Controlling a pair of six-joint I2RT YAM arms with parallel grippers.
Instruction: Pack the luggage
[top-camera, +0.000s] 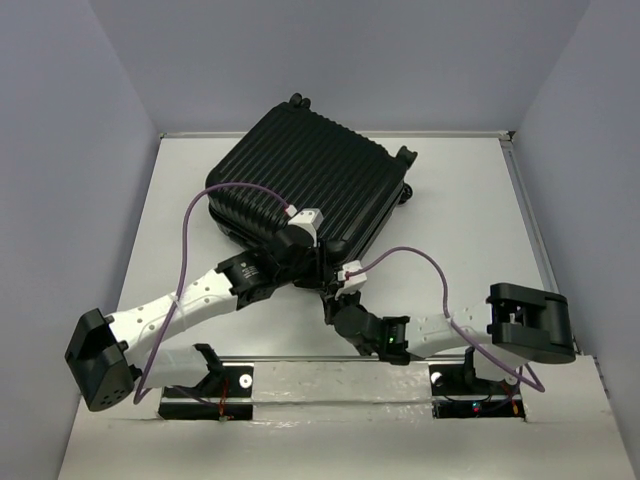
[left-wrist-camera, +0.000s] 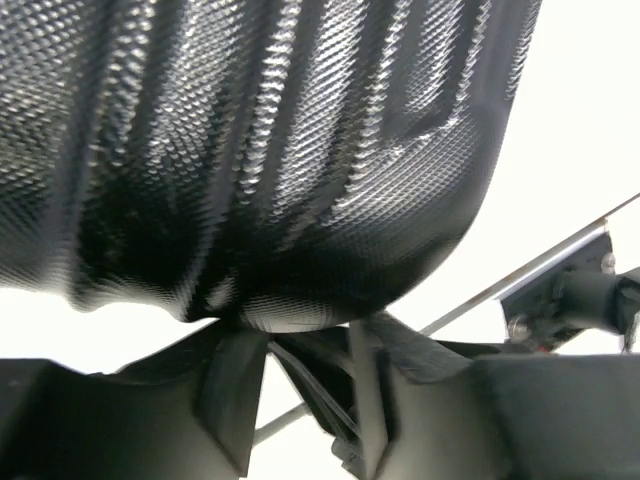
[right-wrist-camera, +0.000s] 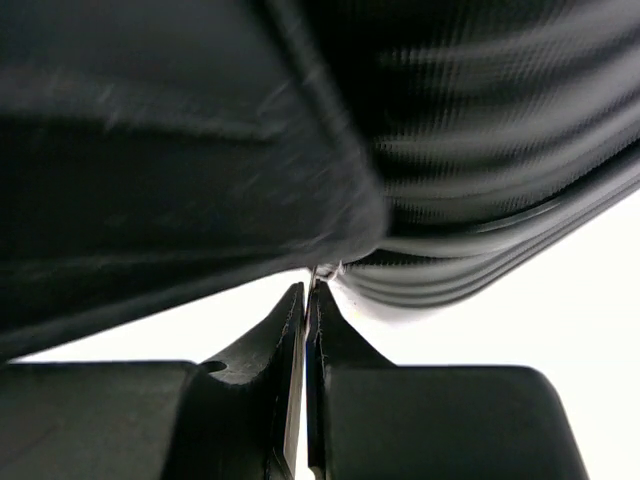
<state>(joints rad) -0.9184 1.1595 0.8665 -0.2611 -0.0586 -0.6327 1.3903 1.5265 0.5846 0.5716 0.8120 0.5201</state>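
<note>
The luggage (top-camera: 310, 180), a black ribbed hard-shell suitcase, lies closed and slantwise on the white table, wheels (top-camera: 405, 156) towards the back right. My left gripper (top-camera: 298, 262) is at its near corner, open, its fingers (left-wrist-camera: 235, 400) spread just under the textured shell (left-wrist-camera: 280, 150). My right gripper (top-camera: 335, 292) is beside it at the same corner. Its jaws are pressed together on a thin metal zipper pull (right-wrist-camera: 317, 274) at the zip seam (right-wrist-camera: 480, 270) of the luggage.
Grey walls enclose the white table (top-camera: 470, 220) on three sides. A metal rail (top-camera: 330, 375) with both arm bases runs along the near edge. Purple cables (top-camera: 190, 230) loop above both arms. The two wrists are close together at the suitcase corner.
</note>
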